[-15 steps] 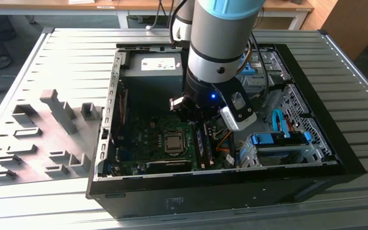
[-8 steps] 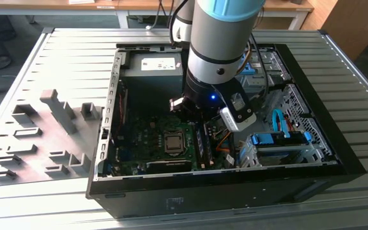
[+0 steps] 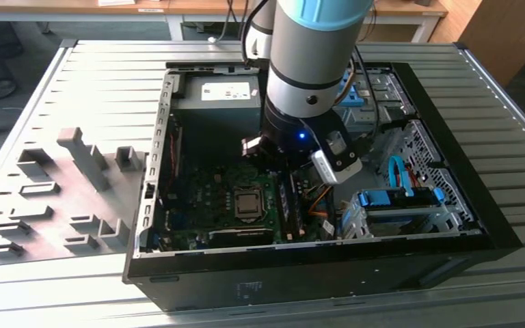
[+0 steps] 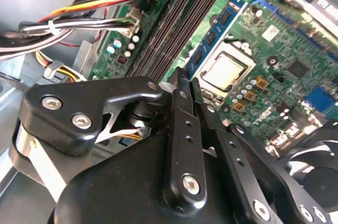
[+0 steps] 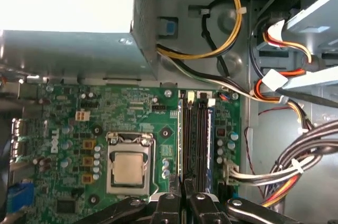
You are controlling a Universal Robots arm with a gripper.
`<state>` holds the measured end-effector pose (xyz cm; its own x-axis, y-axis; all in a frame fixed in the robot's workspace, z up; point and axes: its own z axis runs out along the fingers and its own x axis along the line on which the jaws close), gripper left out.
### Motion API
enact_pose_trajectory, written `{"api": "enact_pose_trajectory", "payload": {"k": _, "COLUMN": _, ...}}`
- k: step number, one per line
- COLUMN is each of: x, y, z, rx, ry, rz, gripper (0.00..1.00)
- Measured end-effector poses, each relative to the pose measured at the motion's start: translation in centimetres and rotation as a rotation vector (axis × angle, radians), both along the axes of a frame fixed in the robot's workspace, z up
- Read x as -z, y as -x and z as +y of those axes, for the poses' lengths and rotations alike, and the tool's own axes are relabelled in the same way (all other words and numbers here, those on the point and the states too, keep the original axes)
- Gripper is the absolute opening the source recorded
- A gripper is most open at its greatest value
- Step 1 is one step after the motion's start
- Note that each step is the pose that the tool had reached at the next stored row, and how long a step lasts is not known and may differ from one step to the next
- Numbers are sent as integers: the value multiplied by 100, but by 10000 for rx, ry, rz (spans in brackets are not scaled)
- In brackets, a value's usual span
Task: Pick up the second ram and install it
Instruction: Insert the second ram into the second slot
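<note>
The second ram (image 4: 219, 31) is a blue-green board with black chips, standing on edge in the motherboard slot nearest the bare CPU (image 4: 224, 71). In the first wrist view the ram (image 5: 181, 145) is seen edge-on as a thin line beside the dark slots (image 5: 199, 139). My gripper (image 4: 188, 80) is down inside the open computer case (image 3: 162, 171), its black fingers (image 5: 169, 203) drawn together at the board's near end. In the exterior view the gripper (image 3: 283, 174) hangs over the slots to the right of the CPU (image 3: 247, 203).
A grey power supply (image 3: 221, 92) fills the case's far end. Cable bundles (image 5: 285, 92) run close beside the slots. A drive cage with blue parts (image 3: 399, 205) is on the exterior view's right. Grey fixture blocks (image 3: 71, 184) lie outside the case on the slatted table.
</note>
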<state>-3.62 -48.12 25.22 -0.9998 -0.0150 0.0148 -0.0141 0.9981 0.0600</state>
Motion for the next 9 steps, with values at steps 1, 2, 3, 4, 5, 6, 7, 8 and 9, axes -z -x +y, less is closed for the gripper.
{"api": "enact_pose_trajectory", "payload": {"k": 1, "x": 10, "y": -1, "z": 1, "rx": 92, "ry": -1, "rz": -2, "gripper": 14}}
{"api": "enact_pose_trajectory", "payload": {"k": 2, "x": 17, "y": -1, "z": 1, "rx": 246, "ry": 4, "rz": 0, "gripper": 14}}
{"api": "enact_pose_trajectory", "payload": {"k": 3, "x": 22, "y": 0, "z": 2, "rx": 377, "ry": 6, "rz": 1, "gripper": 14}}
{"api": "enact_pose_trajectory", "payload": {"k": 4, "x": 27, "y": 0, "z": 1, "rx": 456, "ry": 6, "rz": 1, "gripper": 14}}
{"api": "enact_pose_trajectory", "payload": {"k": 5, "x": 29, "y": 0, "z": 1, "rx": 483, "ry": 8, "rz": 1, "gripper": 14}}
{"api": "enact_pose_trajectory", "payload": {"k": 6, "x": 34, "y": 0, "z": 0, "rx": 496, "ry": 9, "rz": 0, "gripper": 14}}
{"api": "enact_pose_trajectory", "payload": {"k": 7, "x": 35, "y": 0, "z": -1, "rx": 497, "ry": 15, "rz": 1, "gripper": 14}}
{"api": "enact_pose_trajectory", "payload": {"k": 8, "x": 36, "y": 0, "z": -2, "rx": 497, "ry": 17, "rz": 0, "gripper": 14}}
{"api": "enact_pose_trajectory", "payload": {"k": 9, "x": 37, "y": -1, "z": -4, "rx": 497, "ry": 21, "rz": 0, "gripper": 14}}
